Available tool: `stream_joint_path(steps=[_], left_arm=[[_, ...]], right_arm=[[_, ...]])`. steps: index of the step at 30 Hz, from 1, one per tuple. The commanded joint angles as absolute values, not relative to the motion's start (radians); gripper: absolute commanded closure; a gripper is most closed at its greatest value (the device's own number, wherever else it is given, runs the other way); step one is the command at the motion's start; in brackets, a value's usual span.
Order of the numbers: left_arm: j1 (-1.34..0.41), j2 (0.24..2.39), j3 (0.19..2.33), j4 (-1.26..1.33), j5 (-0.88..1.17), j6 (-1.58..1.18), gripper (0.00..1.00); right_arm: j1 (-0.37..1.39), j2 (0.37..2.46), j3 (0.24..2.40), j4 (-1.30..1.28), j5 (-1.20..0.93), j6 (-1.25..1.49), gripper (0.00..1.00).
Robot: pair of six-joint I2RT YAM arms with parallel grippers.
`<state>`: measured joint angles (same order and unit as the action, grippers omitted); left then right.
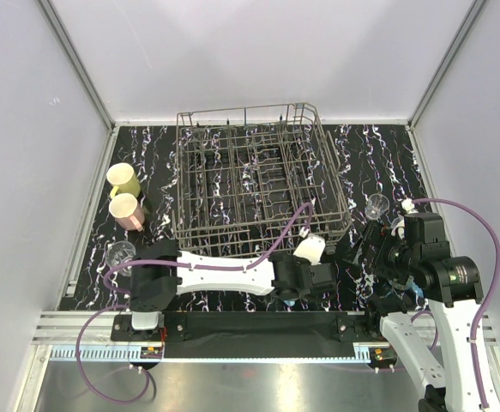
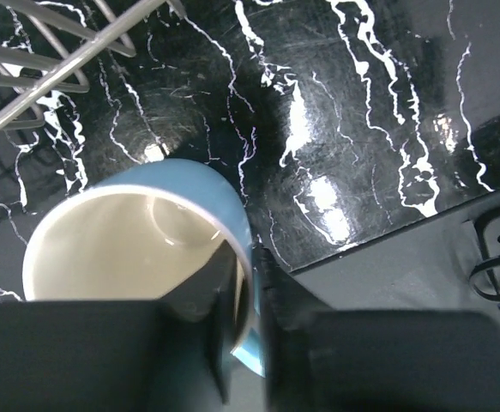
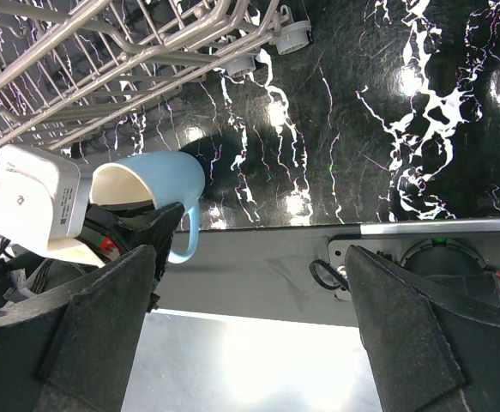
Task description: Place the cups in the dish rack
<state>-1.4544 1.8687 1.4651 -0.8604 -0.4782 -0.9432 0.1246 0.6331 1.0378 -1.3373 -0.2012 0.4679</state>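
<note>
A light blue mug (image 2: 189, 184) with a cream inside lies tilted just above the black marbled table, near the dish rack's front right corner. My left gripper (image 2: 254, 270) is shut on its rim, one finger inside and one outside. The right wrist view shows the same mug (image 3: 168, 176) with its handle hanging down. The grey wire dish rack (image 1: 331, 172) stands at the back centre. A yellow mug (image 1: 123, 178), a pink mug (image 1: 125, 210) and a clear glass (image 1: 121, 254) stand at the left. Another clear glass (image 1: 376, 206) stands at the right. My right gripper (image 3: 258, 300) is open and holds nothing.
The left arm (image 1: 224, 266) stretches across the front of the table from left to right. The black base strip (image 1: 258, 324) and metal rail run along the near edge. Grey walls close in the left, back and right. The rack's wheels (image 3: 294, 36) sit close to the mug.
</note>
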Motion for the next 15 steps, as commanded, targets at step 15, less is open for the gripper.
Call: stream_joint_path(steps=[15], left_arm=[[-1.523,1.494,1.447,-0.73,-0.422,-0.85,1.0]], right_arm=[[0.132,0.676,1.216,-1.361,-0.371,0.406,0.0]])
